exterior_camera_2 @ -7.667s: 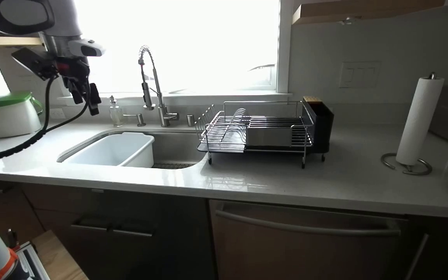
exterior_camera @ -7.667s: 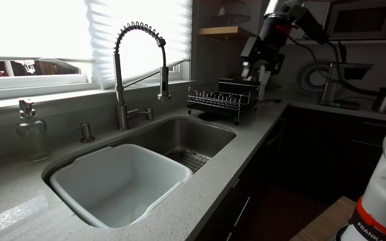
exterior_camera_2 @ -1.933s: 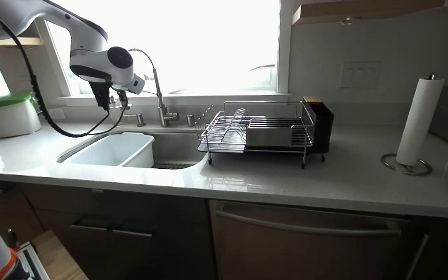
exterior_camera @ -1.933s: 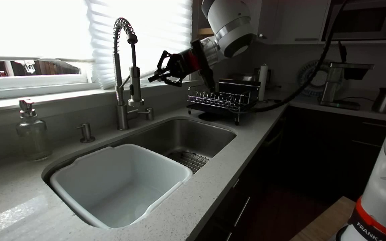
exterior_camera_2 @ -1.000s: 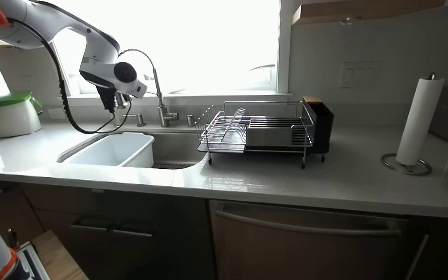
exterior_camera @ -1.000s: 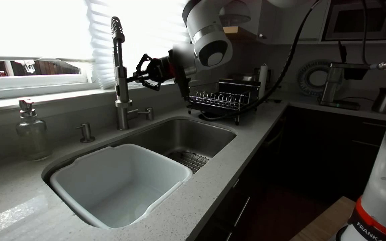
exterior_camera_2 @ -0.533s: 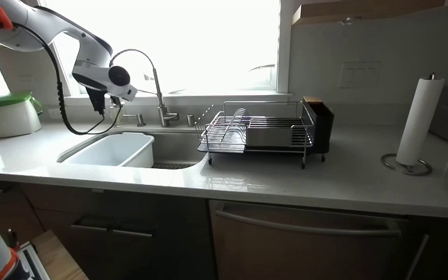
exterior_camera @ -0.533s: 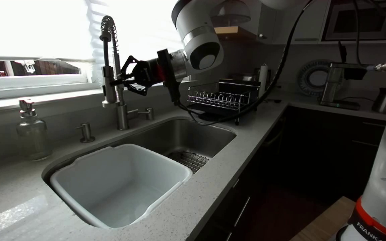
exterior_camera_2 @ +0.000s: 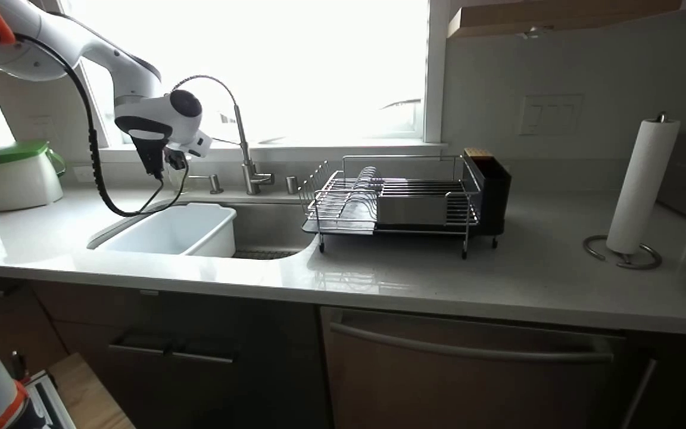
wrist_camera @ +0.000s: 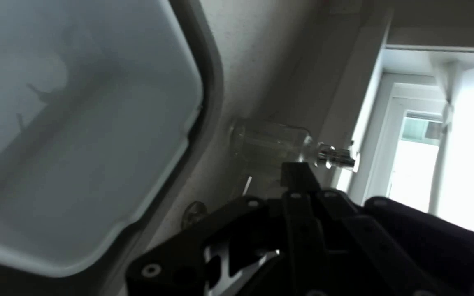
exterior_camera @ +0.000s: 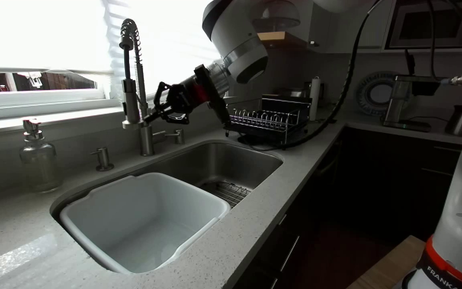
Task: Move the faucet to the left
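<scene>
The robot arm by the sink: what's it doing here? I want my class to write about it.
The robot arm is there to move the faucet left. It has pushed the spray head round toward the soap bottle, so the move looks done or nearly so. The hand is shut, holding nothing, and slants down close to the faucet; whether the two touch is hard to tell. A tub sits in the sink.
</scene>
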Controlling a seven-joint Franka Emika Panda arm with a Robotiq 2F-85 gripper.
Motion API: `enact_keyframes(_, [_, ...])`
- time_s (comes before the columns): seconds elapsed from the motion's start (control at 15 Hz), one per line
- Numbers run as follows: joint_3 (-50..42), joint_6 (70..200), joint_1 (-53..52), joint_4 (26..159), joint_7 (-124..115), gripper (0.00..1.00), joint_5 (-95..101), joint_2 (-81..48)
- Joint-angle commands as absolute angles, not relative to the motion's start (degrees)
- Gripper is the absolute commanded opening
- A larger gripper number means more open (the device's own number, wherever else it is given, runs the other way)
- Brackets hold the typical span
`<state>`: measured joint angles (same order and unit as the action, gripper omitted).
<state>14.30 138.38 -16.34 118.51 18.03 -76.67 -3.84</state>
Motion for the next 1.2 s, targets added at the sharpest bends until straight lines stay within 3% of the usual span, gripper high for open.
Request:
enact_keyframes(0.0, [12.92, 130.53, -14.78, 123.08, 7.18, 0.29, -60.61, 2.74])
enact_keyframes(0.13, [12.44, 123.41, -13.72, 121.47, 1.45, 0.36, -50.95, 4.72])
enact_keyframes(0.67, [11.78, 92.95, -11.56, 110.36, -5.84, 0.97, -24.2, 10.41])
enact_keyframes(1.0, [12.47, 85.07, -11.38, 107.51, -2.13, 1.0, -9.54, 13.09])
enact_keyframes(1.13, [12.03, 86.86, -11.61, 107.46, -3.28, 1.0, -13.56, 12.24])
